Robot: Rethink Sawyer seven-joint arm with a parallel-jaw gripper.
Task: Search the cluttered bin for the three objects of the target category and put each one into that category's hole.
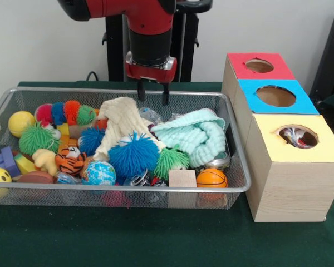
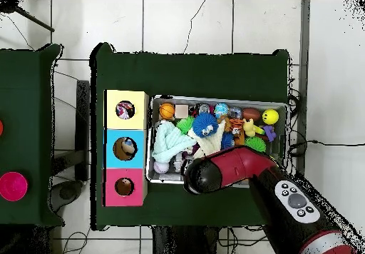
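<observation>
Honestly, nothing here has any writing on it that I can read. No brand, label or number anywhere in either view. The three coloured box tops are plain, and the arm's red shell carries no legible logo. There's a cluster of small round buttons on the arm (image 2: 294, 197) at about 4 o'clock in the overhead view, but any markings on them are too small to make out. The little globe ball (image 1: 98, 173) in the bin has map print, no readable words.

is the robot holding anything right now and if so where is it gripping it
Nothing is held. The hand hangs open above the far side of the wire bin, its two fingers apart with only air between them, behind the cream cloth.
</observation>
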